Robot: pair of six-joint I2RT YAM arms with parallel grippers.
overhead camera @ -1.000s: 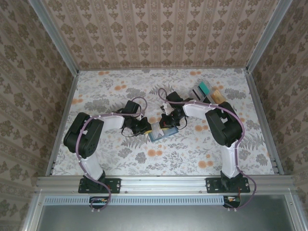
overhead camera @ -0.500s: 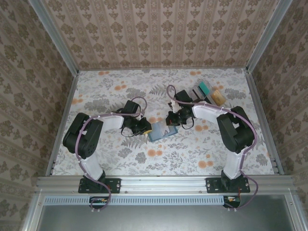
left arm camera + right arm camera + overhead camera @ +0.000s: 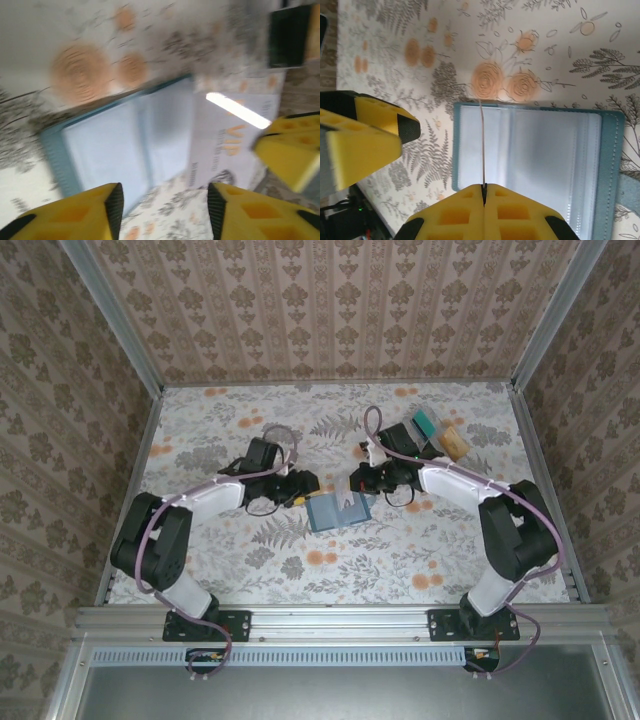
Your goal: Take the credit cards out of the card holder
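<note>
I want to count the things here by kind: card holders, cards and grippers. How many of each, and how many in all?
card holder: 1
cards: 4 (pale card in the right gripper; grey card, teal card and orange card loose at the far right)
grippers: 2 (left gripper, right gripper)
Total: 7

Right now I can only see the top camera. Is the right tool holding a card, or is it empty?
Observer: It is holding one. Its wrist camera shows the right tool shut on a thin credit card, seen edge-on.
Operator: What does the card look like?
Observer: In the left wrist camera it is pale whitish, with blurred orange letters that look like VIP.
Operator: And the other arm, has it got anything?
Observer: No. The left tool has its jaws apart with nothing between them.
</note>
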